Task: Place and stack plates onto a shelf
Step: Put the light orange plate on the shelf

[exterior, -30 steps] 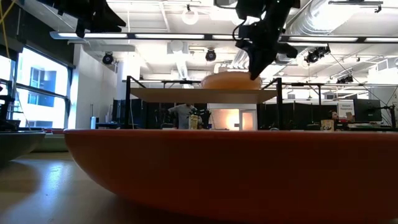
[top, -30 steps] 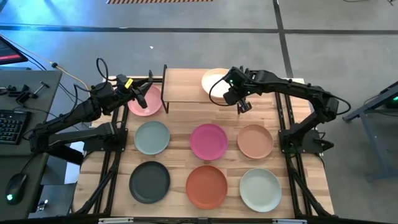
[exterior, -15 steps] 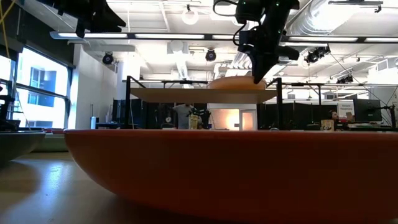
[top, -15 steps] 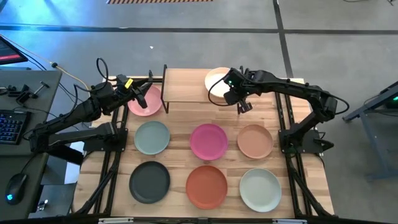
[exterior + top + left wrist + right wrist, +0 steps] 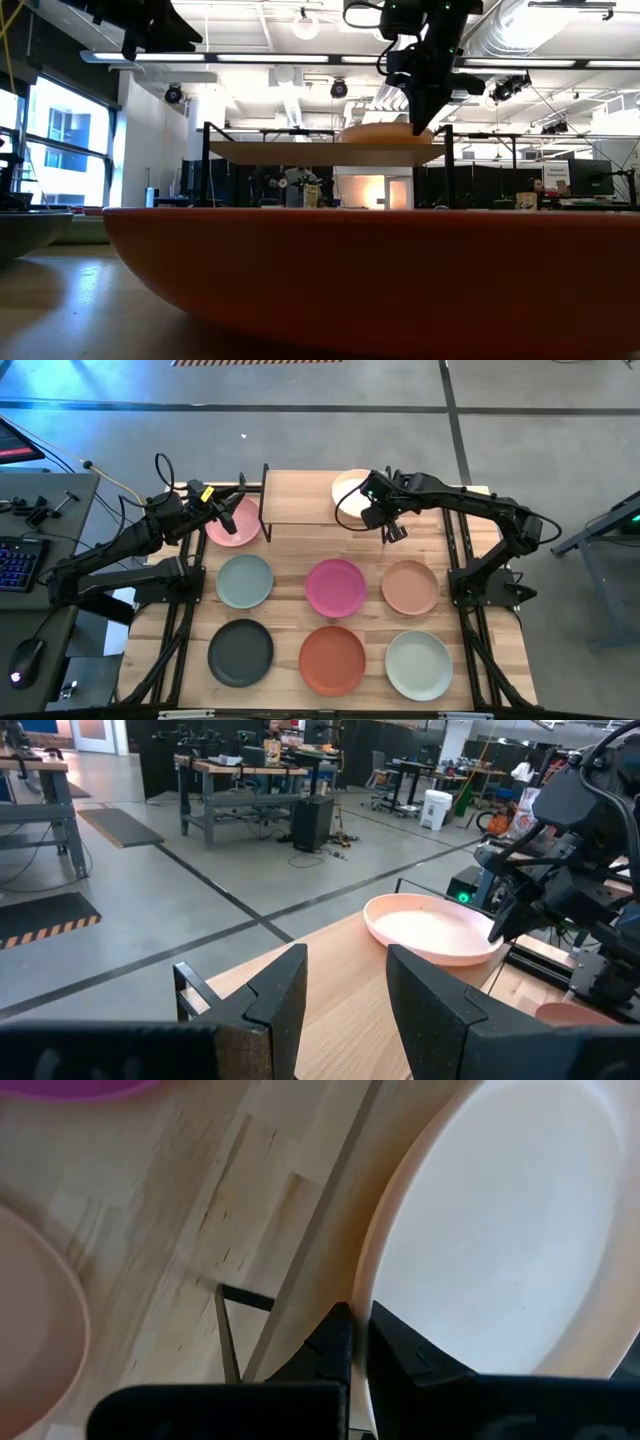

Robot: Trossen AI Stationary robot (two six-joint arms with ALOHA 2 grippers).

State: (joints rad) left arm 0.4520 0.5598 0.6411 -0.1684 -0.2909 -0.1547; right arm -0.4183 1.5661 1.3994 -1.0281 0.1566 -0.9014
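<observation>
No legible text, label, brand, number or sign anywhere in these views (the signs and screens far back in the room behind the bench (image 5: 300,585) too small to make out; the yellow tag (image 5: 207,493) on the left arm showing no readable print).

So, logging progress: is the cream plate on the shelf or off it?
On. The cream plate lies on the shelf top, right end, with the right gripper shut on its rim.
</observation>
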